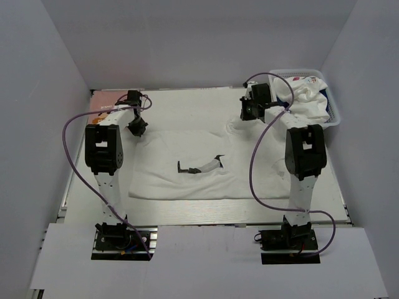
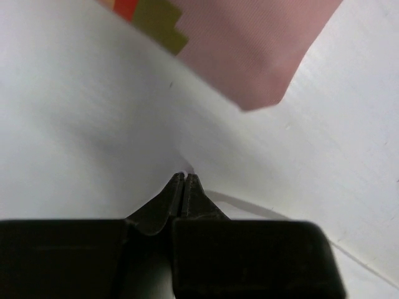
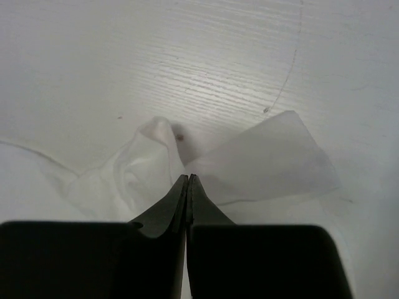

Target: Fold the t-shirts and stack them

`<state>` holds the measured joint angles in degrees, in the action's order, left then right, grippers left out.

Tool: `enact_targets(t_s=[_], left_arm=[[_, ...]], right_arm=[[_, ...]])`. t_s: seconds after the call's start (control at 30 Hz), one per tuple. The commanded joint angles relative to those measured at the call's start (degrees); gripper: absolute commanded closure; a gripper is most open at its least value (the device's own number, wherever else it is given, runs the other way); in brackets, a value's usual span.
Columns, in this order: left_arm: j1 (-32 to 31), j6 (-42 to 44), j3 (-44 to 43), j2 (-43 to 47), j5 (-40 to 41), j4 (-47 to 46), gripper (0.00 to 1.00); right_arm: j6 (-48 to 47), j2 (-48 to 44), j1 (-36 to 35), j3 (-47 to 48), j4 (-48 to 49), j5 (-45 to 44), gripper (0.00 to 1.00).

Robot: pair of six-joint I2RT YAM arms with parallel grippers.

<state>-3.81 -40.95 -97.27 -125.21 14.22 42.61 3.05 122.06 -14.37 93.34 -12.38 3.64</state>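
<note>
A pink tee (image 1: pixel 103 99) is parked just past the far-left corner of the white tee (image 1: pixel 187 180). At that corner the left jaws are shut, and a thin bit of white cloth looks to be pinched in them. The white tee is spread flat on the desk (image 1: pixel 187 99), long axis running left to right. At its far-right corner a bunched flap is clamped in the shut right jaws. The rest of the cloth lies nearward of both jaws, so the far edge would probably be brought that way.
</note>
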Motion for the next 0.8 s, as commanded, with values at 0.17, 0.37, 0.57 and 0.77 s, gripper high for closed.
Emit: enact_targets(t_s=[0.17, 0.37, 0.57, 0.77], left_arm=[[-1.45, 4.37, 11.64, 14.01, 0.64, -6.55, 1.0], [-1.99, 7.46, 21.93, 25.18, -3.14, -13.42, 1.0], [-3.22, 10.36, 26.42, 30.54, -2.71, -14.84, 1.0], [-4.97, 14.93, 32.05, 35.82, -2.09, -17.21, 1.0]], right_arm=[[-4.35, -18.52, -1.62, -15.53, -0.69, -0.03, 1.0], [-4.54, -30.27, -3.47, -21.34, -8.62, -6.62, 1.0], [0.11, -39.35, -5.4, -27.31, -14.6, -7.95, 1.0], [2.31, -47.17, -7.6, -31.29, -20.57, -10.23, 1.0]])
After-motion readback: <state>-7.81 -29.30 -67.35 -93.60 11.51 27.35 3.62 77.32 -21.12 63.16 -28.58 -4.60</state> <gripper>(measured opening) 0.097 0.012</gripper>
